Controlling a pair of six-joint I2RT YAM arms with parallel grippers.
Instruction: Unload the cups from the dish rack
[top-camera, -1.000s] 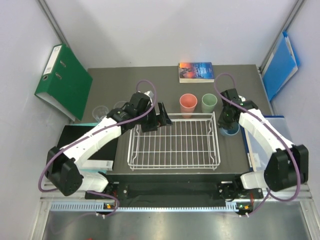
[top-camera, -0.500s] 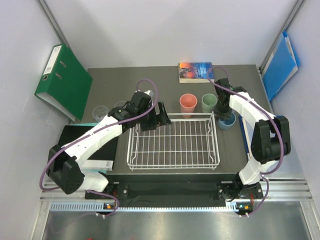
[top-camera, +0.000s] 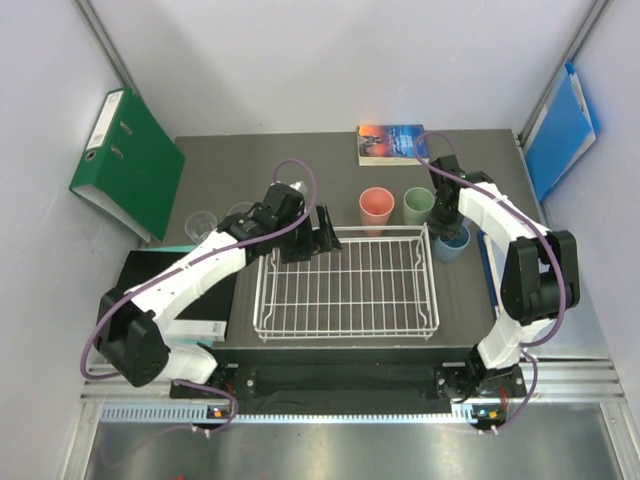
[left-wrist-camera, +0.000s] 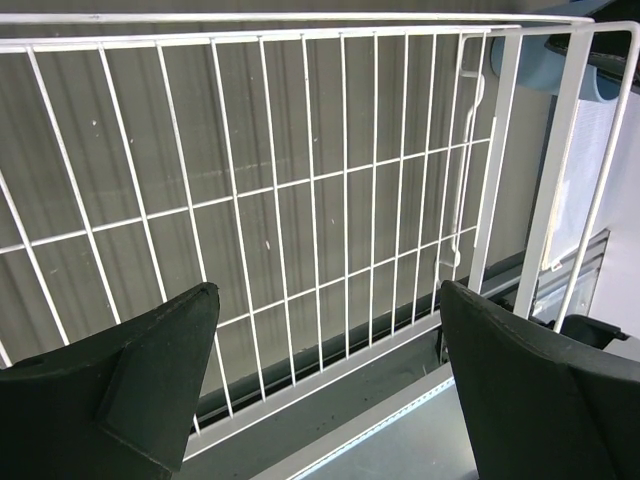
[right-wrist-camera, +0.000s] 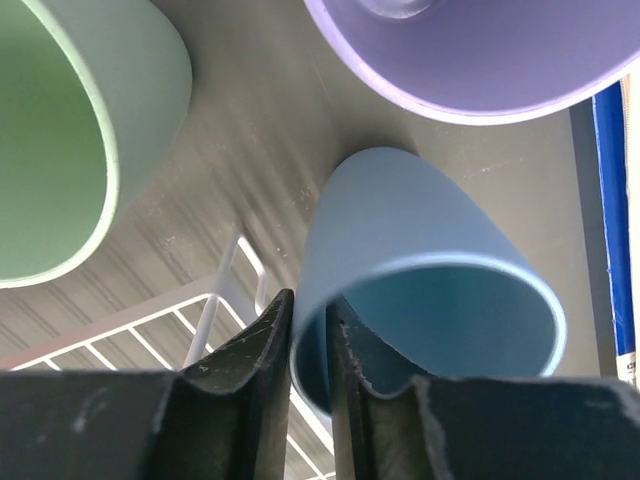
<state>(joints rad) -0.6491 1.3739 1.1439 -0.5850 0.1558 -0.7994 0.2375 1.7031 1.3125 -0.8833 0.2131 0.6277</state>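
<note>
cups (top-camera: 377, 211) behind dish rack (top-camera: 346, 335), one right, glasses (top-camera: 202, 220) apparently left

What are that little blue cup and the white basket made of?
The blue cup looks like matte plastic: thin wall, even colour, dull sheen. The basket seems coated metal wire: thin straight white rods in a grid, though the core is hidden.
</note>
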